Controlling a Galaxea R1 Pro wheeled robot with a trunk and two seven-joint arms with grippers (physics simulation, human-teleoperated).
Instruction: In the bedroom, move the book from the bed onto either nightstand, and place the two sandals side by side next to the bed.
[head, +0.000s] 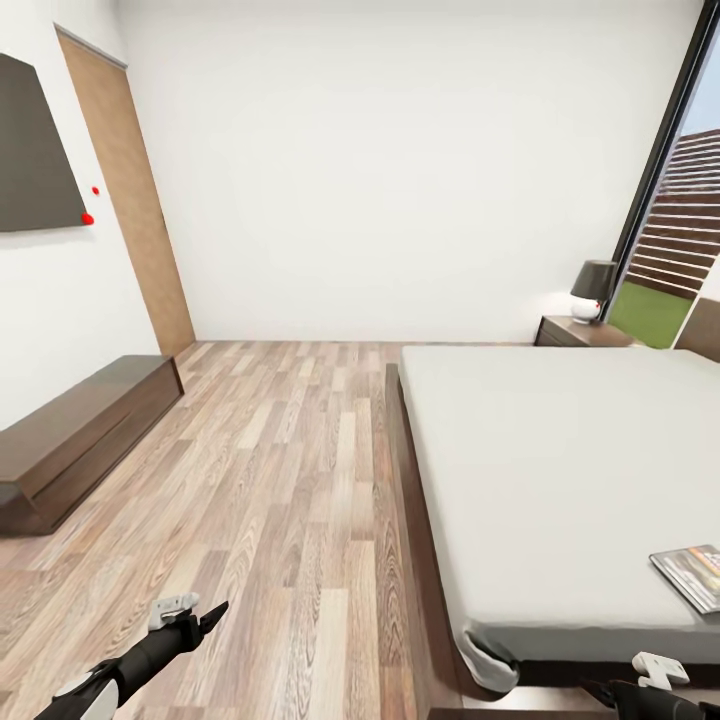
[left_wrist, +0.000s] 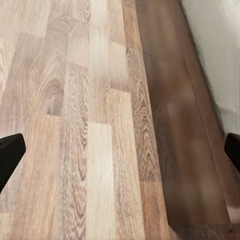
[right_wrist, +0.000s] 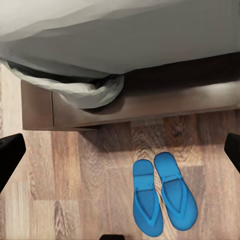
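Head view high over bed and floor; both wrist views close, floorward, perhaps sharing the bed's frame.

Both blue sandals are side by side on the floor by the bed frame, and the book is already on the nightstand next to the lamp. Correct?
Not the book: the head view shows it lying on the bed, while the nightstand bears just the lamp. The sandals are side by side on the floor by the frame.

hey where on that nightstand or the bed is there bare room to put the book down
The mattress is bare from the book near its foot to the headboard end. The nightstand holds a lamp toward the window, leaving a bare strip on its bed side. The cabinet top is bare too.
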